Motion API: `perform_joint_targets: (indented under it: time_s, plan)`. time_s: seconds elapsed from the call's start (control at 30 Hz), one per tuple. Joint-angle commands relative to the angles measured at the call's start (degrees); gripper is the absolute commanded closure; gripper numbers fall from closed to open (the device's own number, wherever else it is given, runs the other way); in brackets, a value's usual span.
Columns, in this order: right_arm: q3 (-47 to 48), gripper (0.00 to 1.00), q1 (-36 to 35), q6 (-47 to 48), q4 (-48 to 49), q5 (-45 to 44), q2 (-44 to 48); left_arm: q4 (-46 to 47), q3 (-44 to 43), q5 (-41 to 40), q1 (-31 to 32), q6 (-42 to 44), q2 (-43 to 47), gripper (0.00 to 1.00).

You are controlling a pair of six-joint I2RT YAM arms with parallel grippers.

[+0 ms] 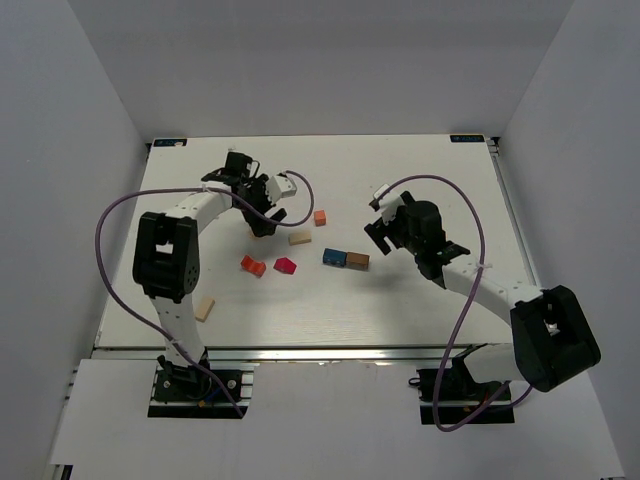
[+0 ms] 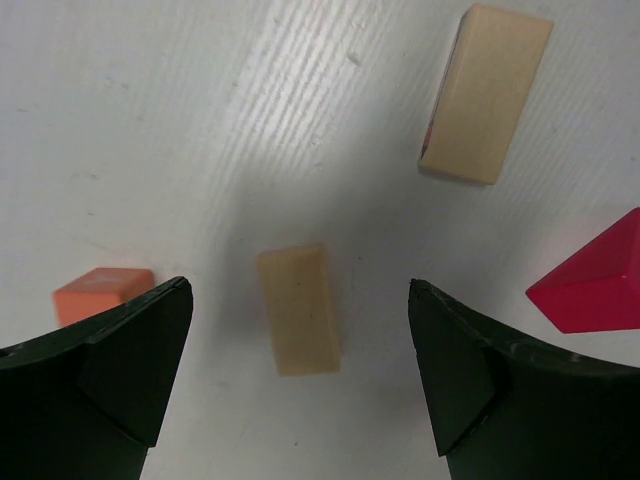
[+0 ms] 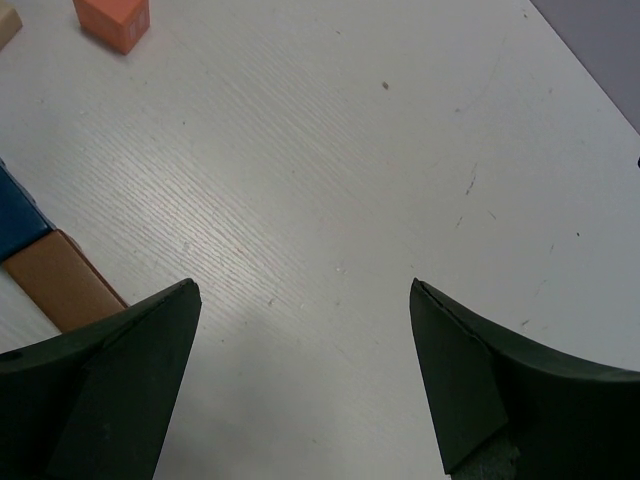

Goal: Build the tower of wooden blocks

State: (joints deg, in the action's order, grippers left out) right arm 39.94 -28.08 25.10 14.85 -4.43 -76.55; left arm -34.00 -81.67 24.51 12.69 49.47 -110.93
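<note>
No wood block tower stands in view; the blocks lie singly on the white table (image 1: 420,180). My left gripper (image 2: 298,283) is open at the back left (image 1: 263,222), its fingers astride a small tan block (image 2: 298,308) that lies flat without touching them. A second tan block (image 2: 485,93), a red wedge (image 2: 595,280) and an orange block (image 2: 100,292) lie around it. My right gripper (image 3: 304,283) is open over bare table at centre right (image 1: 375,228). To its left, a blue block (image 3: 15,225) and a brown block (image 3: 60,280) lie side by side.
In the top view an orange cube (image 1: 320,217), a tan block (image 1: 300,238), the blue (image 1: 333,257) and brown (image 1: 357,261) pair, a red-orange block (image 1: 252,265) and a magenta wedge (image 1: 285,265) are scattered mid-table. Another tan block (image 1: 204,309) lies by the front left edge.
</note>
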Motion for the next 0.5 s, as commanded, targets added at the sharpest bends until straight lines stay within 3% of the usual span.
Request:
perform_joint_targets:
  time_s: [0.0, 0.33, 0.4, 0.43, 0.47]
  plan:
    - [2.7, 0.11, 0.5, 1.1, 0.7, -2.3, -0.3, -4.1, -3.0, -0.9, 0.0, 0.6, -2.6, 0.03]
    - [2.4, 0.11, 0.9, 2.0, 1.1, -3.2, -1.4, -1.1, -0.8, -5.5, -1.3, -0.6, -4.1, 0.16]
    - [2.3, 0.11, 1.0, 1.9, 1.1, -3.3, -1.5, -2.0, -1.5, -5.1, -1.9, -0.3, -4.6, 0.23]
    - [2.3, 0.11, 1.0, 2.0, 1.1, -3.4, -1.6, -2.4, -1.7, -4.5, -1.9, -0.1, -4.8, 0.36]
    - [2.4, 0.11, 1.0, 2.1, 1.1, -3.6, -1.6, -2.8, -1.8, -4.3, -1.9, 0.4, -4.8, 0.42]
